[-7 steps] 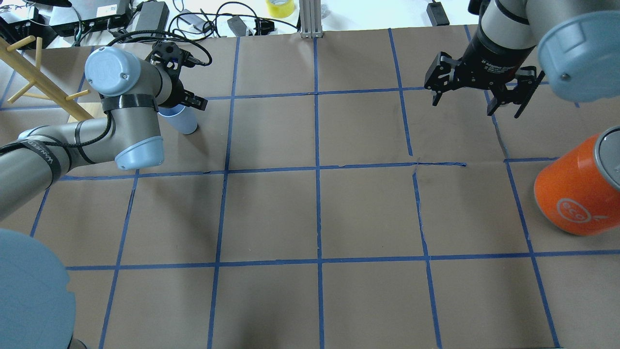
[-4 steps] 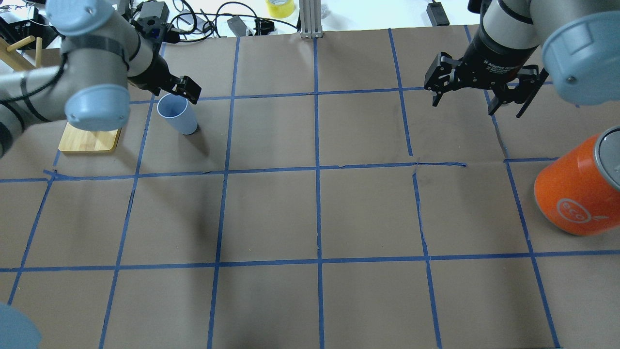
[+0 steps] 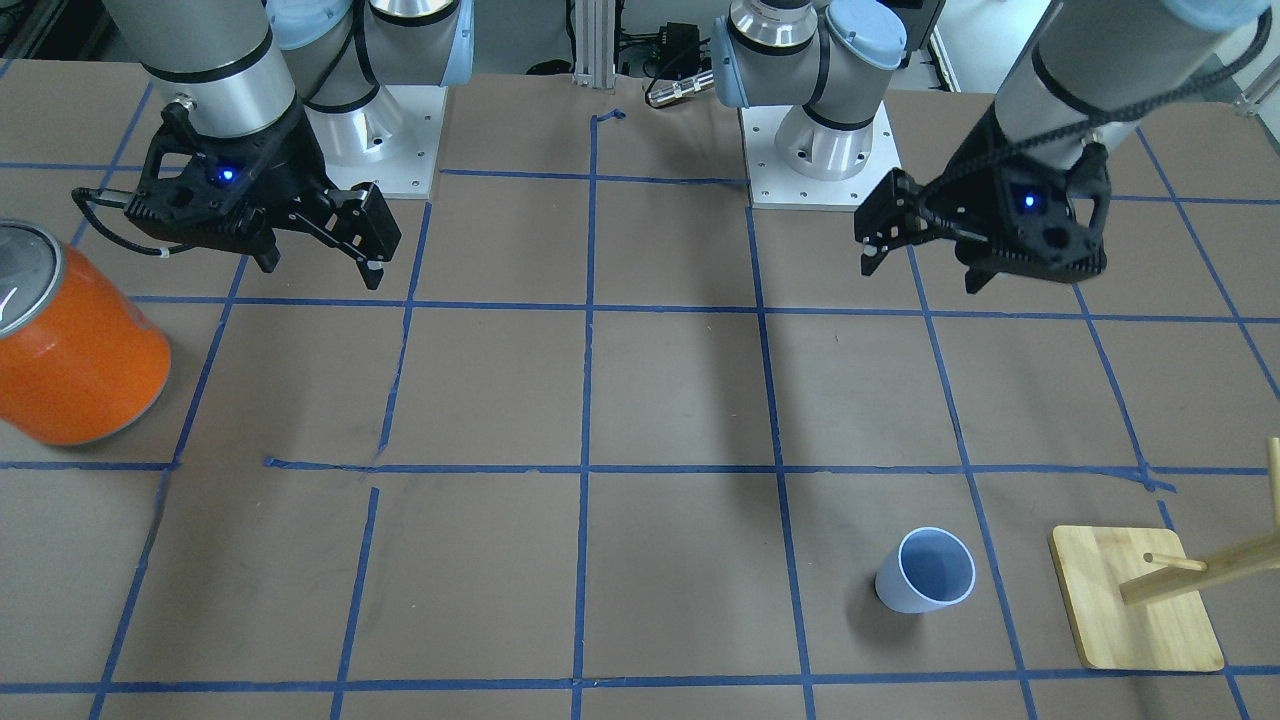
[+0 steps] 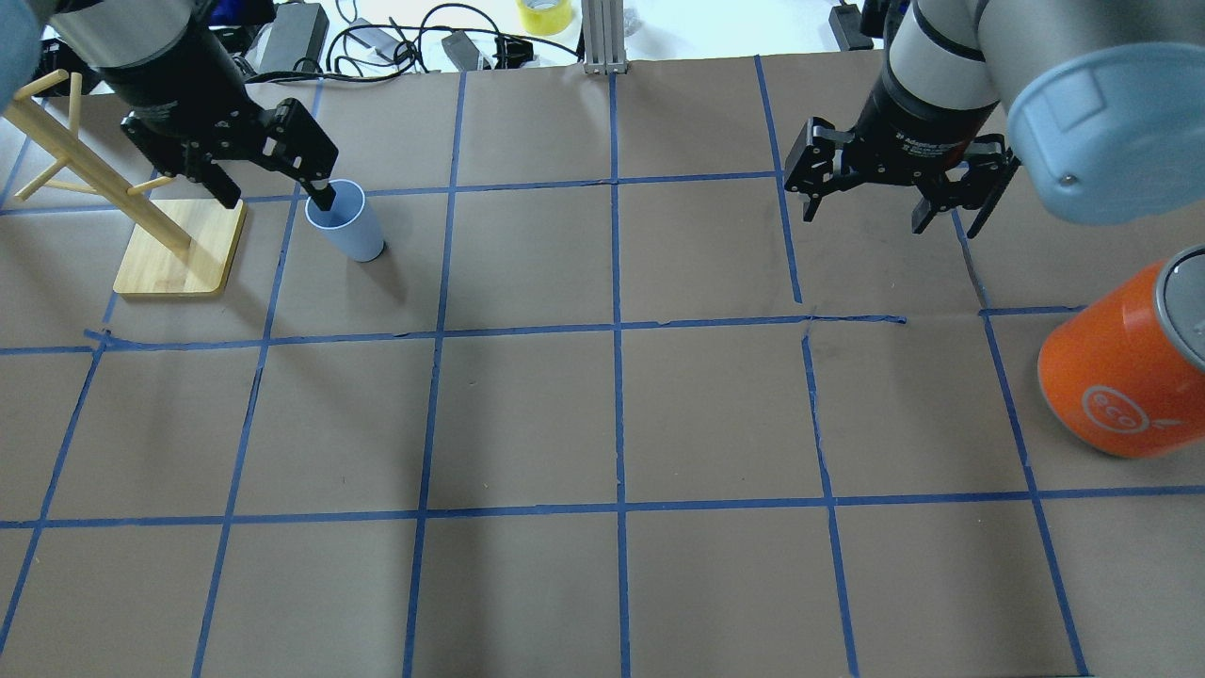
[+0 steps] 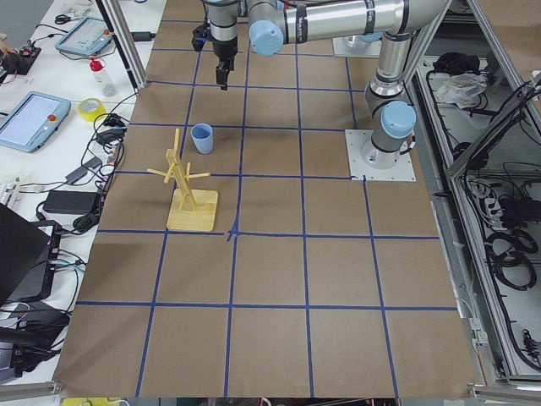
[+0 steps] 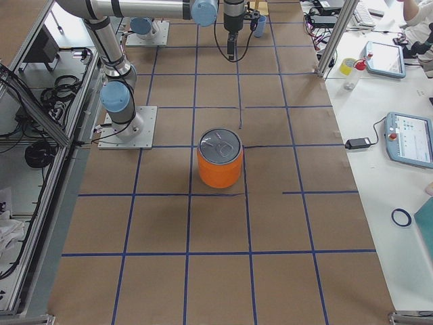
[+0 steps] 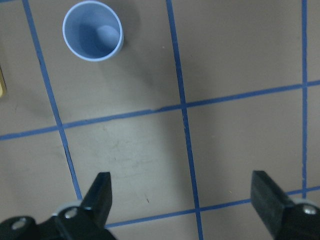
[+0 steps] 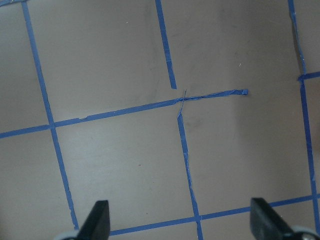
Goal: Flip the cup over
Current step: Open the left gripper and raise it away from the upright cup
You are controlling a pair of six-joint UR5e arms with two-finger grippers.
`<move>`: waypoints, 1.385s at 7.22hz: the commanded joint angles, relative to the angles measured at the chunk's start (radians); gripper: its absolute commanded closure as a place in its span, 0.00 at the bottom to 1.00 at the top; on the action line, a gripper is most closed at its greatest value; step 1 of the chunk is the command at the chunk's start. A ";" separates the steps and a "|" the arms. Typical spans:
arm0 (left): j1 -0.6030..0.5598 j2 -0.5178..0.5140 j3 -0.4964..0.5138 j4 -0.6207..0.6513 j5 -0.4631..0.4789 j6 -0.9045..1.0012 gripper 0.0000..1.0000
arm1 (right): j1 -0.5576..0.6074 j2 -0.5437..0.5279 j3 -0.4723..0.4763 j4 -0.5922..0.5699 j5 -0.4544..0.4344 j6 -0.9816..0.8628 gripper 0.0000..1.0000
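The pale blue cup (image 4: 350, 229) stands upright, mouth up, at the far left of the table. It also shows in the front view (image 3: 925, 572), the left side view (image 5: 202, 138) and the left wrist view (image 7: 93, 31). My left gripper (image 4: 277, 196) is open and empty. It hangs high above the table, pointing down, on the robot's side of the cup in the front view (image 3: 922, 272). My right gripper (image 4: 890, 218) is open and empty, high above the far right of the table; it also shows in the front view (image 3: 320, 270).
A large orange can with a silver top (image 4: 1120, 377) stands at the right edge. A wooden peg stand on a bamboo base (image 4: 179, 250) stands just left of the cup. Cables and power bricks (image 4: 377, 38) lie beyond the far edge.
My left arm has lifted up and away from the cup, its gripper now pointing straight down. The cup stays in place, upright. My right gripper has shifted slightly left.
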 commanded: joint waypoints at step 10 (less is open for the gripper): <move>-0.065 0.075 -0.132 0.315 0.064 -0.179 0.00 | -0.014 0.009 -0.009 0.044 -0.103 -0.053 0.00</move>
